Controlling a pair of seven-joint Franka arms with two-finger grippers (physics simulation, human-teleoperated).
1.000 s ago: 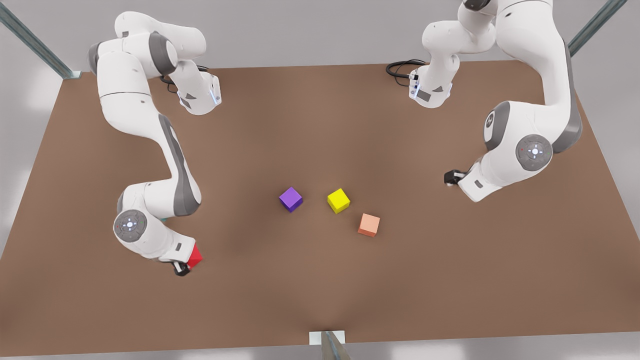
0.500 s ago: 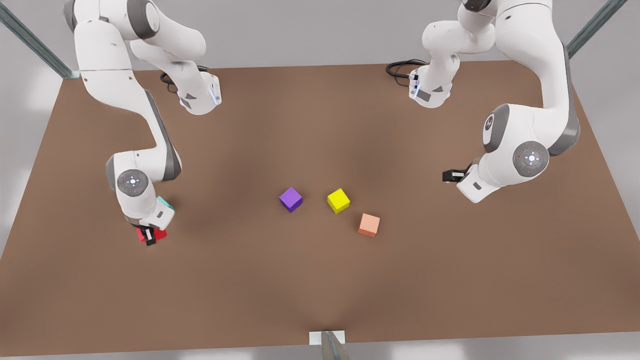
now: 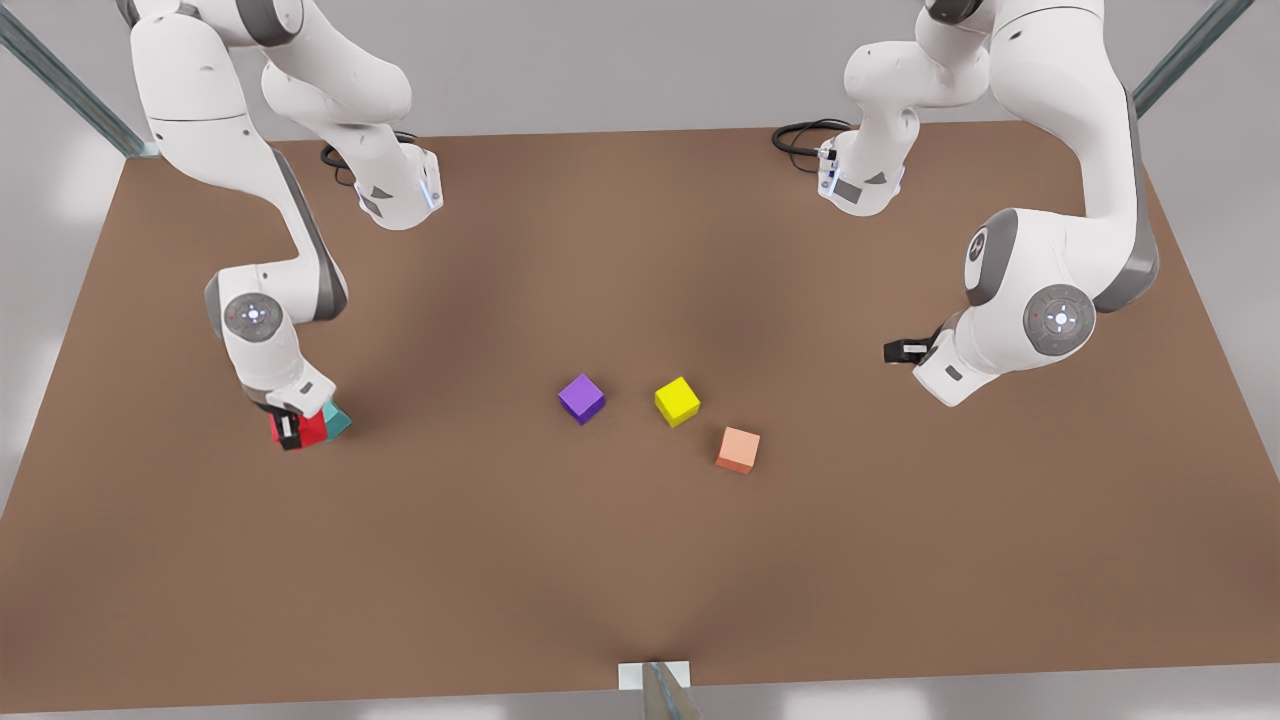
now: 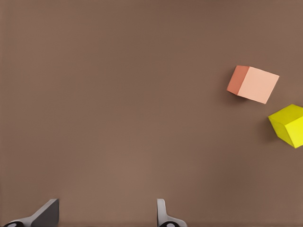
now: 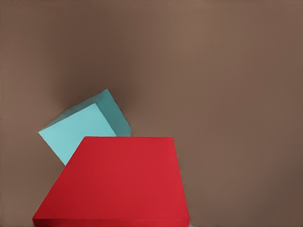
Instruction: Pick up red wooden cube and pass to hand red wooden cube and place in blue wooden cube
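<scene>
Your right gripper (image 3: 290, 430), lower left of the front view, clamps the red wooden cube (image 3: 308, 428) just beside the blue wooden cube (image 3: 337, 419). Your left gripper (image 3: 897, 350) waits at the right, jaws parted and holding nothing.

Purple cube (image 3: 581, 398), yellow cube (image 3: 677, 401), salmon cube (image 3: 738, 449)

The right gripper (image 3: 289, 431) pinches the red wooden cube (image 3: 310, 429). The left gripper (image 3: 897, 351) waits far from it, fingers (image 4: 163, 215) apart.

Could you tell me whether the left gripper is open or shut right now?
Open: the left gripper hangs over bare table, its fingers spread with nothing between them.
</scene>
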